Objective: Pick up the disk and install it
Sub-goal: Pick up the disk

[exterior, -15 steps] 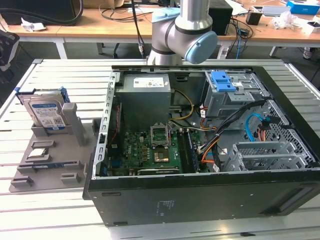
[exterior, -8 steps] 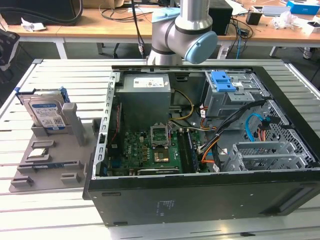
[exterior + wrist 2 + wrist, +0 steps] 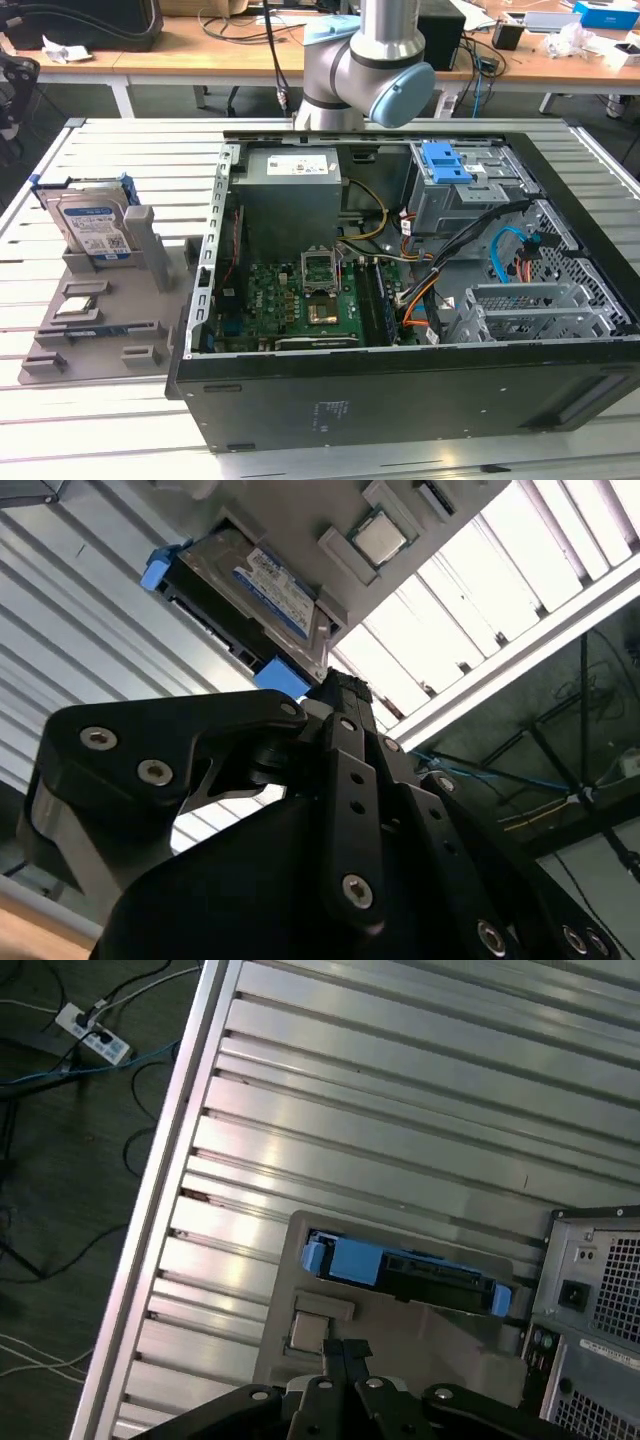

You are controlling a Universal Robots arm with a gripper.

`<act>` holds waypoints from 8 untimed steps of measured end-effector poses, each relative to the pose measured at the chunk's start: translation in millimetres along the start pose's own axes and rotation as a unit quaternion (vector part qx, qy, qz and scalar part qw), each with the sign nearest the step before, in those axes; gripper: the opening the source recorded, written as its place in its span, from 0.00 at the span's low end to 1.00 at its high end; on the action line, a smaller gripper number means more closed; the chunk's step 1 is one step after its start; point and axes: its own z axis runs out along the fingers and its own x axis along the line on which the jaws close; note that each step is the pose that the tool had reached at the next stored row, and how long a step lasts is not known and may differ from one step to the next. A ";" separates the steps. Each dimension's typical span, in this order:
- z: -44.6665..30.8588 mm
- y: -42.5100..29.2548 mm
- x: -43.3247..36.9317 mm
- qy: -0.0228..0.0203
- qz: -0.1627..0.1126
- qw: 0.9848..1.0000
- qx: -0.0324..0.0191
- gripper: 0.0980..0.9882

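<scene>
Exterior view: disk, label visible

Grey-and-silver arm carrying a matt black gripper.
In the exterior view the arm has a brushed silver tube, rounded grey joint housings and a pale blue round end cap. In both wrist views the gripper is black throughout, with flat linkage bars with rounded ends, pinned by bright silver screws, over a smooth, bulky black body.
</scene>
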 end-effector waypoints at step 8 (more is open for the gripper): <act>0.0 0.0 0.0 0.004 -0.078 0.997 -0.002 0.01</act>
